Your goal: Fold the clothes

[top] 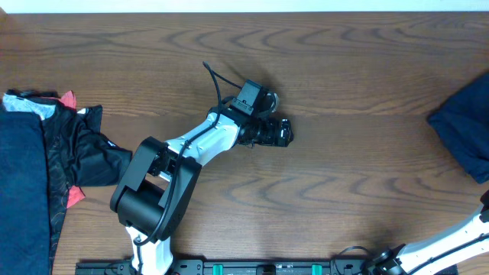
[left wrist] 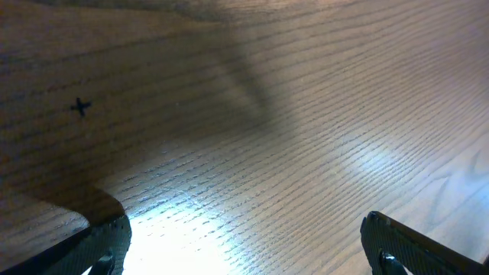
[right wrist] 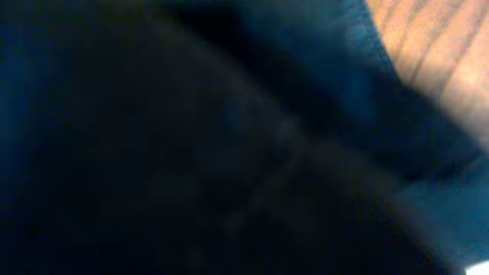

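Observation:
A pile of dark clothes (top: 46, 164), black and navy with red bits, lies at the table's left edge. A dark blue garment (top: 466, 126) lies at the right edge. My left gripper (top: 281, 131) hovers over bare wood at the table's middle. In the left wrist view its jaws (left wrist: 243, 244) are wide open and empty. The right arm (top: 435, 252) reaches off the lower right corner, and its gripper is out of the overhead view. The right wrist view is filled with blurred dark blue cloth (right wrist: 191, 137); its fingers cannot be made out.
The wooden table (top: 344, 198) has a small black cross mark (left wrist: 80, 106) ahead of the left gripper. A black rail (top: 260, 267) runs along the front edge.

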`<action>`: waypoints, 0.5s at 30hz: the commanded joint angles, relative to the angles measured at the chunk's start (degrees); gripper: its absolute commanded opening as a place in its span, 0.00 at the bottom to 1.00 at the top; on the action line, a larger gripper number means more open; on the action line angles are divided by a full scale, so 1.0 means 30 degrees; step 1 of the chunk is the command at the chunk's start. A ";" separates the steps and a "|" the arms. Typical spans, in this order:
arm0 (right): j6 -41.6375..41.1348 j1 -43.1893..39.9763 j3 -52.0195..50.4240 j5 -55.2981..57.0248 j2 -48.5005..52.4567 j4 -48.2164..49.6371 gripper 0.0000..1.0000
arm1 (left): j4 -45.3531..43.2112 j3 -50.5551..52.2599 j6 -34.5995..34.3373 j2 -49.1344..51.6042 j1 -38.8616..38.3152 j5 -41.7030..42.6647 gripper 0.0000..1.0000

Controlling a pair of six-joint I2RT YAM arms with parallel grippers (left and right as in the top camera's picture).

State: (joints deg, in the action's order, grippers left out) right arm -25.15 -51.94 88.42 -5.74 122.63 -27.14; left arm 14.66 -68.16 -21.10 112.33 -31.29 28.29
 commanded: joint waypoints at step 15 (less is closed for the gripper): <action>0.1399 0.1596 0.0153 -0.0532 -0.4991 -0.0299 0.99 | 0.0444 0.0175 0.0321 0.0306 -0.0015 -0.0299 0.98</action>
State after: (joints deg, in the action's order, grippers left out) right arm -22.11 -48.56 88.31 -8.99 113.71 -28.34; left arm 14.98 -68.16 -20.86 112.33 -31.29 28.29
